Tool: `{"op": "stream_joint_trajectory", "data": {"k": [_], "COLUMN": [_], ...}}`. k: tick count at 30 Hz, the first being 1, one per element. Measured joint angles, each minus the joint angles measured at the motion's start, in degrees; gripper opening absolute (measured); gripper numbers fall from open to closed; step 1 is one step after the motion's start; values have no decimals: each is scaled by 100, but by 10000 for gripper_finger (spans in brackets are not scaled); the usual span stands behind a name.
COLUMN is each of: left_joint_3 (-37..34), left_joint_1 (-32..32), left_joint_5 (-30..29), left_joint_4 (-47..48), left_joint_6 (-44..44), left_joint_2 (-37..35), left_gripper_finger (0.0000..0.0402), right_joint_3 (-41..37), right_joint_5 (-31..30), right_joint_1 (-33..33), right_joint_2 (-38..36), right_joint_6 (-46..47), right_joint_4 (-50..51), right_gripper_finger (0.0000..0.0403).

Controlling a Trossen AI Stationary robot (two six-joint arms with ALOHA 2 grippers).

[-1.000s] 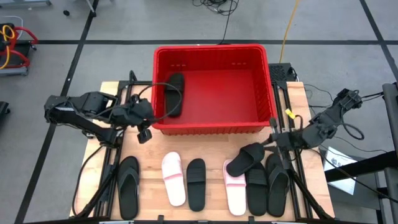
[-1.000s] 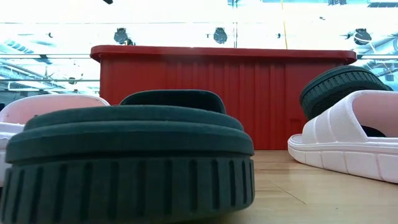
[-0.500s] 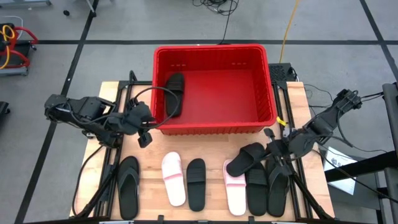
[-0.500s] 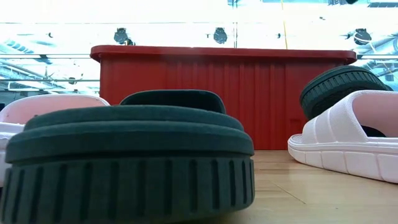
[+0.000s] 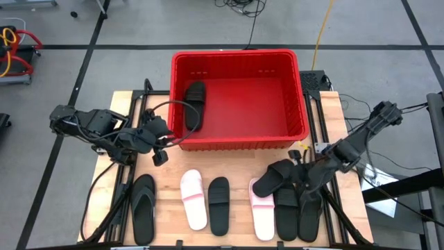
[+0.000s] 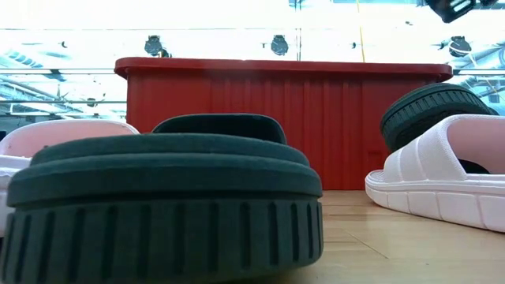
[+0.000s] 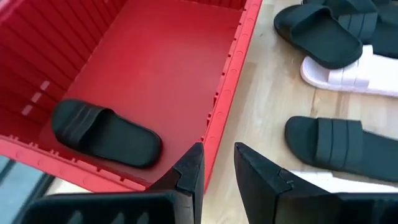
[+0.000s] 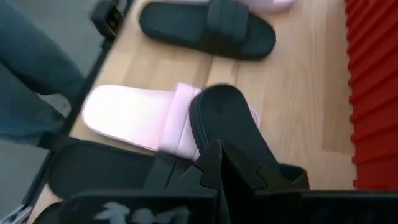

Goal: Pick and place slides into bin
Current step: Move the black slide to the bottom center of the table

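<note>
A pale wooden table (image 5: 229, 156) stands on a grey floor crossed by black tape lines, and at its far edge sits the bin (image 5: 239, 142) — a bright red crate with ribbed walls. One black band slide (image 5: 194, 105) lies inside the bin against its left wall, the only sandal in there. The other slides lie in a row along the near edge: at the left a black flip-flop (image 5: 143, 207), then a pale pink slide (image 5: 193, 198), then a black slide (image 5: 218, 204), then a second pale pink slide (image 5: 261, 210) with a black band slide (image 5: 273, 177) lying tilted across its far end, and at the right two more black sandals (image 5: 298, 212) side by side. The left gripper (image 5: 159, 148) hangs over the table just outside the bin's near left corner; its fingers (image 7: 189, 171) stand slightly parted with nothing between them, pointing along the bin's near wall. The right gripper (image 5: 300, 178) is well above the right end of the row, near the tilted black band slide — its fingers (image 8: 217, 163) are closed tight together and grip nothing. In the low view the black slide fills the foreground, with the red wall behind it.
</note>
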State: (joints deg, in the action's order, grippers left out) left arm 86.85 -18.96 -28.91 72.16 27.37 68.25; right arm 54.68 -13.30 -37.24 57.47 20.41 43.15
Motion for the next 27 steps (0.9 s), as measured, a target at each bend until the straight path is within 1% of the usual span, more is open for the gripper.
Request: {"op": "stream_joint_trajectory", "data": {"k": [4,7,14,20,22,27], "left_joint_3": [0,0,0,0,0,0], "left_joint_1": [2,0,0,0,2,0], "left_joint_5": [-2,-3,20,33,35,37], "left_joint_4": [0,2,4,9,11,11], "left_joint_6": [-250,-383,-633,-666,-747,-1021], "left_joint_2": [0,0,0,0,0,0], "left_gripper_finger": [86,86,86,86,86,86], "right_joint_3": [20,273,1144,1292,1298,1296], "right_joint_5": [-8,-13,-13,12,149,887], "right_joint_1": [209,361,679,825,871,1000], "right_joint_2": [554,944,1605,1870,1925,1961], "right_joint_6": [279,492,1472,2630,2932,2859], "right_joint_4": [-331,-198,1035,1519,1626,1642], "right_gripper_finger": [0,0,0,0,0,0]}}
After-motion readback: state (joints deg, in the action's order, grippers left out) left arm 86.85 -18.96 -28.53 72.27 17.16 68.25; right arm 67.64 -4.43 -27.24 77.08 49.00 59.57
